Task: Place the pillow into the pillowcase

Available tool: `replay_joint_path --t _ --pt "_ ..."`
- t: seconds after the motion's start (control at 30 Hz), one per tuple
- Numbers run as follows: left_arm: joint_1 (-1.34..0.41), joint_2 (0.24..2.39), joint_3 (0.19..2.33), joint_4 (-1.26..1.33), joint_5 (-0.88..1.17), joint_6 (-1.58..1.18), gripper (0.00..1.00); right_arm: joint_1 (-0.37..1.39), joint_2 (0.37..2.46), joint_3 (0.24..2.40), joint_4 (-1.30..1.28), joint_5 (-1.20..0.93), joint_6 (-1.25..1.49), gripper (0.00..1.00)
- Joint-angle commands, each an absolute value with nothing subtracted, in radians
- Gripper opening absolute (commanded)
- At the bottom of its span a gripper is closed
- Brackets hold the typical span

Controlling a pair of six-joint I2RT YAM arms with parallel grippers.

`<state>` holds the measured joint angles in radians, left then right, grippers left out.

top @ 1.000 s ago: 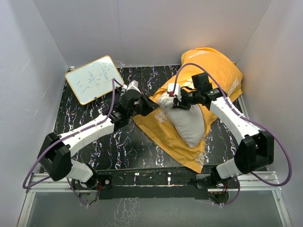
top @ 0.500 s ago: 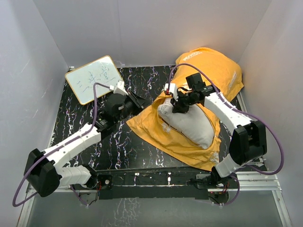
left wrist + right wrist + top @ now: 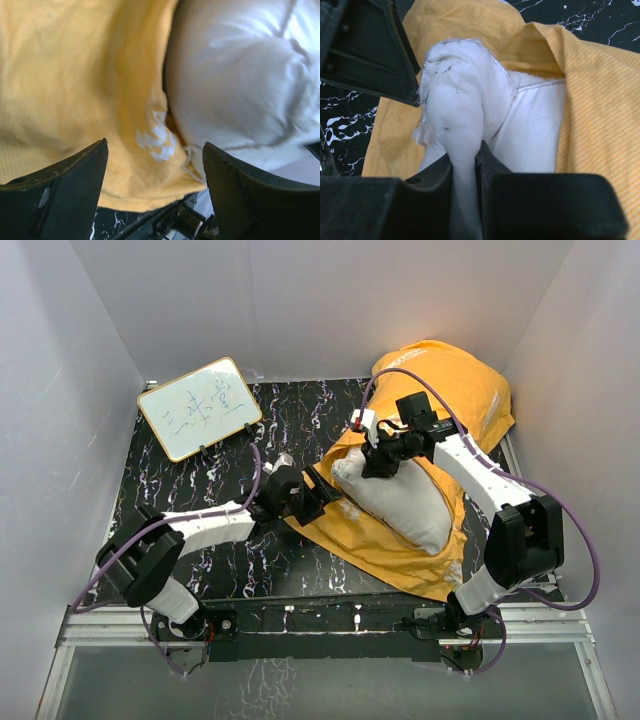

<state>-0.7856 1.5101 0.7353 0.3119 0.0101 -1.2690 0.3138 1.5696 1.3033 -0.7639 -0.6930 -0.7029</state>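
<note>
We see the white pillow (image 3: 405, 505) lying on the right half of the dark marbled tabletop (image 3: 200, 500), flanked on both sides by the orange-yellow pillowcase (image 3: 450, 390), which bulges toward the far right corner. The right fingers (image 3: 491, 165) pinch the pillow's far left corner tightly. The left fingers (image 3: 60, 190) stand wide apart at the pillowcase's left edge, gripping nothing. A whiteboard (image 3: 198, 408) rests at far left.

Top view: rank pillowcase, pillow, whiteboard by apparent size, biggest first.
1. pillowcase: clearly the largest.
2-3. whiteboard and pillow: the exposed part of the pillow looks about the same size as the board, so no ranking. The pillowcase also covers part of the pillow.
</note>
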Motion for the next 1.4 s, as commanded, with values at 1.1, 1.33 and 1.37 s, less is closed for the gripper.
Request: replay_joint_path --t 1.1,1.33,1.37 --pt "-0.756 1.404 1.112 0.198 -0.067 -0.968 0.0 0.308 1.614 1.306 -0.769 -0.353 -0.776 0.08" --pt "-0.758 1.497 1.194 0.333 0.211 -1.012 0.0 0.311 1.736 1.44 -0.791 -0.409 -0.702 0.08" --pt "-0.76 1.509 1.192 0.365 0.244 -1.034 0.0 0.316 1.764 1.457 -0.792 -0.424 -0.688 0.08"
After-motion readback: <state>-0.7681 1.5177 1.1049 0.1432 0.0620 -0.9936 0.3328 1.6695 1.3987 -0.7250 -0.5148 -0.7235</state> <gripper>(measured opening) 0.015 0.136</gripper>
